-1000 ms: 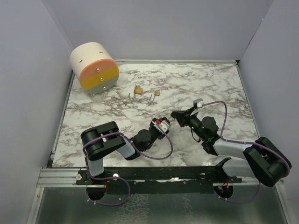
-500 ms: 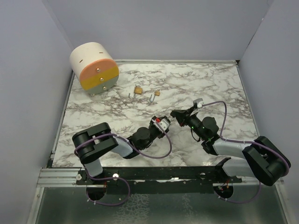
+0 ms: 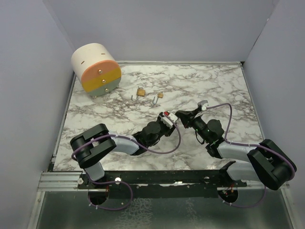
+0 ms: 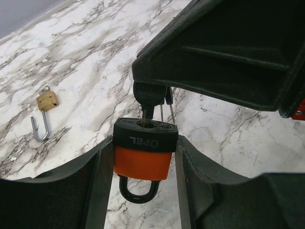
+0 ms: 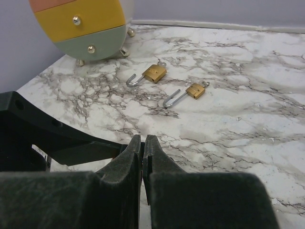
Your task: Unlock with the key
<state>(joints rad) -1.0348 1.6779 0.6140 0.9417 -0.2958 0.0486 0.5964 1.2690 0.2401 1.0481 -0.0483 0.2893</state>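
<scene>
Two grasps are holding: the left gripper (image 4: 141, 174) is clamping the orange-and-black plastic padlock (image 4: 145, 151), the right gripper (image 5: 143, 151) is pinching the black-headed metal key (image 4: 149, 97) seated in it; twist coaxially, avoiding side load.

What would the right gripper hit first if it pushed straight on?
Probably the orange padlock clamped in the left gripper; the key in the right gripper sits in its keyhole.

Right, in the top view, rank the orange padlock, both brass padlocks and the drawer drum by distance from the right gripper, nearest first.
1. Orange padlock, in the left gripper, at the right gripper's key.
2. Right brass padlock, just beyond.
3. Left brass padlock, slightly farther left.
4. Drawer drum, far-left corner.
</scene>
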